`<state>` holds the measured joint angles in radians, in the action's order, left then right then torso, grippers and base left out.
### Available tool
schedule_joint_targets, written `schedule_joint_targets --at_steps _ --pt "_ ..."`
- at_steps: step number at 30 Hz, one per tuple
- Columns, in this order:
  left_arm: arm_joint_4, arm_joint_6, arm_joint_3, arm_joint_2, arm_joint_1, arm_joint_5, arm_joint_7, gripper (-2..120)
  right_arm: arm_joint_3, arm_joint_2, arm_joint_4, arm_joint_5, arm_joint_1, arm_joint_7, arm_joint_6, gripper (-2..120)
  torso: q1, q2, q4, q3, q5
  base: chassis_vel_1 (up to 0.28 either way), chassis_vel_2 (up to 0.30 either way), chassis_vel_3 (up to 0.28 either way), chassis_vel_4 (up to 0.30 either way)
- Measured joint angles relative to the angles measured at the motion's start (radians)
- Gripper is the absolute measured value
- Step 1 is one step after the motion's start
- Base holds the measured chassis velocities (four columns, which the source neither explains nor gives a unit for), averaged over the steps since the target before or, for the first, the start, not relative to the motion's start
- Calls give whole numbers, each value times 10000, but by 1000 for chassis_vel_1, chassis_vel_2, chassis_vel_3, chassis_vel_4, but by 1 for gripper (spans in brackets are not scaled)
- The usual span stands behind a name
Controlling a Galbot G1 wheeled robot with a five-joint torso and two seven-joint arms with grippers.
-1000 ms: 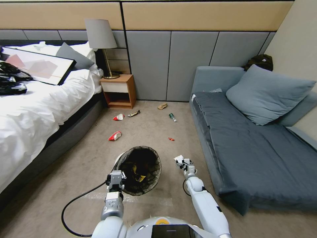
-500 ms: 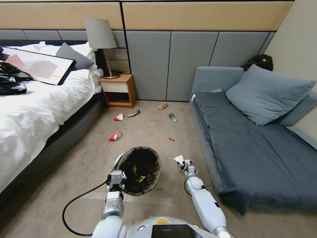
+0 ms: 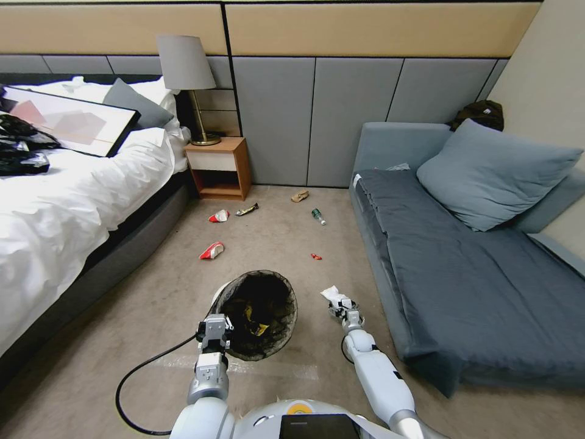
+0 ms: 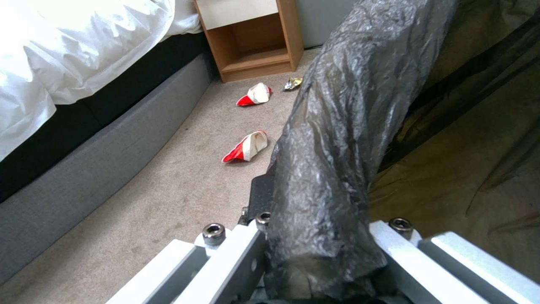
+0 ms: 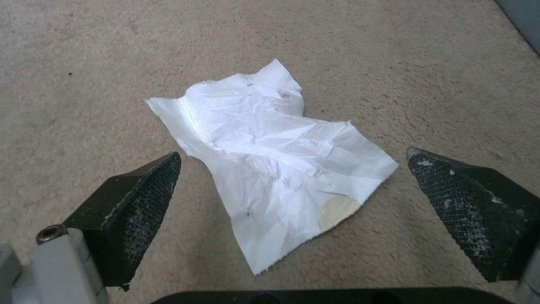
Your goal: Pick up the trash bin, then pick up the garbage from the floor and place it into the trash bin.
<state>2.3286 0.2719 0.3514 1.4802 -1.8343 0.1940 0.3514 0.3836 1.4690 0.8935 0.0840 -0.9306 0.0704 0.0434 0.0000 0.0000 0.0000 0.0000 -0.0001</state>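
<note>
Right wrist view: right gripper (image 5: 292,198) spread wide over the white tissue (image 5: 276,164); left gripper (image 3: 214,332) clamps the trash bin (image 3: 259,314) rim

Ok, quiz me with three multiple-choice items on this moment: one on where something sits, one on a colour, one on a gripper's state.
1. Where is the white tissue?
A. inside the trash bin
B. on the floor between the right gripper's fingers
C. on the sofa

2. What colour is the bag lining the trash bin?
A. black
B. blue
C. white

3. What is the left gripper doing?
A. hanging open over the bed
B. holding a green bottle
C. shut on the trash bin's rim

Answers:
1. B: the right wrist view shows the tissue lying flat on the floor, with the right gripper open around it.
2. A: a dark crinkled bag folds over the rim.
3. C: the left wrist view shows the bagged rim clamped between the fingers.
</note>
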Motion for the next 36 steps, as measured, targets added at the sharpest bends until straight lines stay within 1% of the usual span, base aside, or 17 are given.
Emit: schedule_joint_targets --at_steps 4,10,15,18,19,20,23,24,27,28,31,32,35,36 --pt "-10 -6 -7 4 -12 14 5 1 29 55 -306 3 143 -2 113 100 0 0 0 0 1 0 0 0 0" --pt "-55 -21 -68 20 -28 67 11 1 100 130 -1152 58 575 -17 292 100 0 0 0 0 1 0 0 0 0" --pt "-97 -35 -58 20 -26 72 12 1 109 125 -1501 44 713 -17 457 100 0 0 -1 0 0 0 0 0 0" --pt "-152 -44 -92 21 -32 140 15 1 141 134 -2008 39 935 -13 713 100 0 0 -1 0 0 0 0 0 0" --pt "-158 -44 -118 23 -35 163 15 1 148 141 -2198 40 1029 -27 849 98 0 0 -1 0 1 0 0 0 0" --pt "-158 -44 -118 23 -35 163 15 1 148 141 -2198 40 1029 -27 849 98 0 0 -1 0 1 0 0 0 0" --pt "-168 -45 -140 18 -71 229 17 1 151 155 -2490 46 1155 -118 1086 86 0 0 0 0 1 0 0 0 0" --pt "-168 -45 -140 18 -71 229 17 1 151 155 -2490 46 1155 -118 1086 86 0 0 0 0 1 0 0 0 0" --pt "-174 -54 -146 2 -120 265 24 1 151 200 -2681 47 1262 -182 1213 72 0 0 1 -1 0 0 0 0 0" --pt "-174 -54 -146 2 -120 265 24 1 151 200 -2681 47 1262 -182 1213 72 0 0 1 -1 0 0 0 0 0" --pt "-174 -61 -167 -17 -176 295 43 1 144 225 -2798 43 1338 -223 1275 57 0 0 1 0 1 0 0 0 0" --pt "-174 -61 -167 -17 -176 295 43 1 144 225 -2798 43 1338 -223 1275 57 0 0 1 0 1 0 0 0 0" --pt "-175 -66 -168 -37 -197 299 54 1 142 228 -2884 37 1407 -227 1307 43 0 0 2 0 1 0 0 0 0" --pt "-175 -66 -168 -37 -197 299 54 1 142 228 -2884 37 1407 -227 1307 43 0 0 2 0 1 0 0 0 0"
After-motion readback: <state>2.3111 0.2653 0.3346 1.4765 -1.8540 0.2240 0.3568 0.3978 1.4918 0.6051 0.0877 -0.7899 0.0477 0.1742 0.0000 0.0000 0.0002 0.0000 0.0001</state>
